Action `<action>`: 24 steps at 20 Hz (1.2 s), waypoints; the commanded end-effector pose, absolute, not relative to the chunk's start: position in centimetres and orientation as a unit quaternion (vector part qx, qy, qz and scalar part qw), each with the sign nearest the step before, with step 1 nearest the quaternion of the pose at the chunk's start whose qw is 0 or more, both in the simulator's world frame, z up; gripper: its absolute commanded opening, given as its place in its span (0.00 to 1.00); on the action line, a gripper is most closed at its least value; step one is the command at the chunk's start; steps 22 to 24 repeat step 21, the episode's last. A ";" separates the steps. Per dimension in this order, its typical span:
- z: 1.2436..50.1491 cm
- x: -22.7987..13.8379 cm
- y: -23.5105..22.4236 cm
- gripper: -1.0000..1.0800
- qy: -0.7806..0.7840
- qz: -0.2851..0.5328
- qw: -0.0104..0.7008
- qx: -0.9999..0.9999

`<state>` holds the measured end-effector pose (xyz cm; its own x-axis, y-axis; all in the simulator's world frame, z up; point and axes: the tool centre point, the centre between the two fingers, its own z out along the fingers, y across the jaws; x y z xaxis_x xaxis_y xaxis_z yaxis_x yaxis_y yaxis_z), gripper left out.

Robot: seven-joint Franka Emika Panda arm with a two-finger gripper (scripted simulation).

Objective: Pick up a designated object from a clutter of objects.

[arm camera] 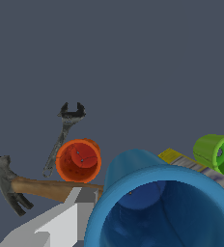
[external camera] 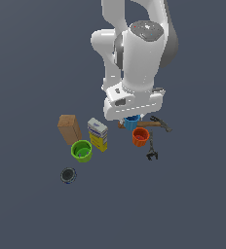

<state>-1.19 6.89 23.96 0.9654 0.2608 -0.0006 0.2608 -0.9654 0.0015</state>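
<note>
Wrist view is basically all blue cup (arm camera: 157,207) right now, its rim fills the lower part of the frame and you can see straight down into it. One grey finger (arm camera: 61,224) sits right against the cup's outer wall. The other finger isn't in the picture, so honestly I can't tell if the jaws are clamped on the rim or just straddling it.

In the exterior view the gripper (external camera: 133,116) is low over the pile and the blue cup (external camera: 131,123) pokes out just under it, touching or nearly touching the hammer (external camera: 151,124) handle and just beside the orange cup (external camera: 141,137). The wrench (external camera: 152,150) lies past the orange cup. Over on the exterior view's left, the green cup (external camera: 82,151), the white-yellow-blue box (external camera: 98,134), the brown block (external camera: 69,129) and the dark disc (external camera: 68,175) are all well clear.

What could go wrong: a thin-wall rim pinch is sketchy, so the cup could tilt or pop out if the fingers only catch the lip. The hammer handle is also snug against the cup, so a finger could land on the wood and drag the hammer along, or knock the orange cup over.
</note>
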 end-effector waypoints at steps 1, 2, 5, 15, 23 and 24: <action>26.6 -2.0 7.8 0.00 0.131 0.000 0.001 0.991; 27.5 -2.2 8.2 0.00 0.131 0.000 0.001 0.991; 30.2 -2.9 9.2 0.00 0.132 0.000 0.001 0.991; 36.0 -4.3 11.4 0.00 0.132 0.000 0.000 0.991; 37.0 -4.5 11.8 0.00 0.132 0.000 0.000 0.991; 37.0 -4.5 11.8 0.00 0.132 0.000 0.000 0.991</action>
